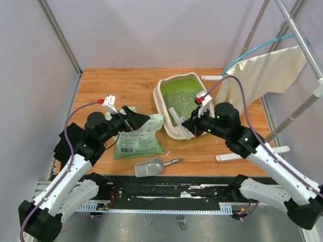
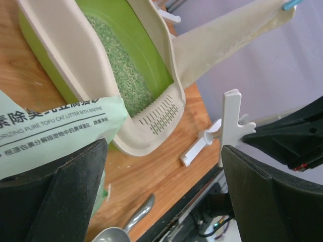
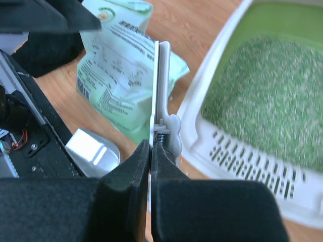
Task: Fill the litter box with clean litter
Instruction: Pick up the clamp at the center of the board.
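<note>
The cream-white litter box (image 1: pixel 162 108) stands at the table's middle back, with pale green clean litter (image 1: pixel 184 101) spread over its green floor. In the wrist views the same clean litter (image 2: pixel 123 70) (image 3: pixel 267 96) lies inside the litter box (image 2: pixel 70 55) (image 3: pixel 212 80). My left gripper (image 1: pixel 144 119) (image 2: pixel 164 151) hovers wide open over the light green bag (image 1: pixel 139 138), with nothing between its fingers. My right gripper (image 1: pixel 185 126) (image 3: pixel 151 146) is shut on a long white clip (image 1: pixel 176 121) (image 3: pixel 162 91) (image 2: pixel 232 116) at the box's near left corner.
A silver metal scoop (image 1: pixel 151 167) (image 3: pixel 91 148) lies near the front edge, below the bag (image 3: pixel 116 70). A white rack foot lies on the right. A cream cloth (image 1: pixel 267 75) hangs from a metal rack at the back right.
</note>
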Action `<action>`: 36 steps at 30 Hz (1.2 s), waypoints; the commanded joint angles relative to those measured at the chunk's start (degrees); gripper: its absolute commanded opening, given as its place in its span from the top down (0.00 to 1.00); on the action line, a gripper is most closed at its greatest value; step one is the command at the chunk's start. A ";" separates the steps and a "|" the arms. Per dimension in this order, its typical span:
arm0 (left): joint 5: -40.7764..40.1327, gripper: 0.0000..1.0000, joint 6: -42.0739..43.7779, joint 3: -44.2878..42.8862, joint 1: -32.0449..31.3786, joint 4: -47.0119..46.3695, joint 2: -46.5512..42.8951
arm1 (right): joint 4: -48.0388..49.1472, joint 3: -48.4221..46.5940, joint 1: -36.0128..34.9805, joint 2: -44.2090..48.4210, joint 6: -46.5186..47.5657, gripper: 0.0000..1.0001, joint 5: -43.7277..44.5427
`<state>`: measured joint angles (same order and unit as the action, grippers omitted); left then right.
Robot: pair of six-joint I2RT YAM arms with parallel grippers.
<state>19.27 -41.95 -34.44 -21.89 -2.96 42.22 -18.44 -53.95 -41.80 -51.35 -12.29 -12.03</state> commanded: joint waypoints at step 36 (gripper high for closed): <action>-28.60 0.87 -18.24 -2.50 -19.59 -10.27 8.91 | 9.90 -8.70 -14.80 -12.42 10.77 0.79 9.28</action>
<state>-7.84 -61.30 -36.38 -40.84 -13.26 52.36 -9.26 -62.08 -55.86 -65.67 -0.91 -1.61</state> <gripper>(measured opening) 0.280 0.134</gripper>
